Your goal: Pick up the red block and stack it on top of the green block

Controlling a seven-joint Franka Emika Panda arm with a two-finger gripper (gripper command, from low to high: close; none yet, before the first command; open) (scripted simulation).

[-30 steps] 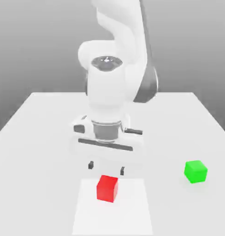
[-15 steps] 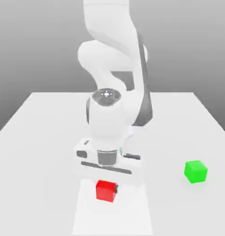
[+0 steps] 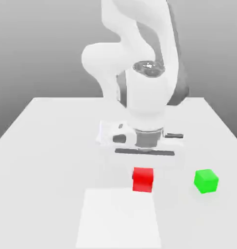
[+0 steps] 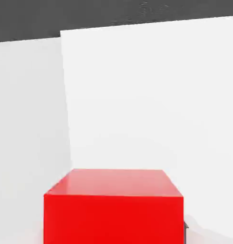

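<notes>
The red block (image 3: pixel 143 180) hangs just under the white hand, lifted off the table, with my gripper (image 3: pixel 143 174) shut on it. In the hand view the red block (image 4: pixel 113 209) looms large and close, with a dark finger edge (image 4: pixel 185 231) at its side. The green block (image 3: pixel 206 181) rests on the table towards the exterior view's right, about two blocks' width away from the red block and clear of the gripper.
A lighter white square patch (image 3: pixel 118 219) lies on the grey-white table (image 3: pixel 42 146) in front of the arm, below and to the left of the held block. The same patch (image 4: pixel 152 95) appears beyond the block in the hand view.
The hand came down onto the red block on the white patch, closed on it, then rose and carried it towards the exterior view's right, nearer the green block.
</notes>
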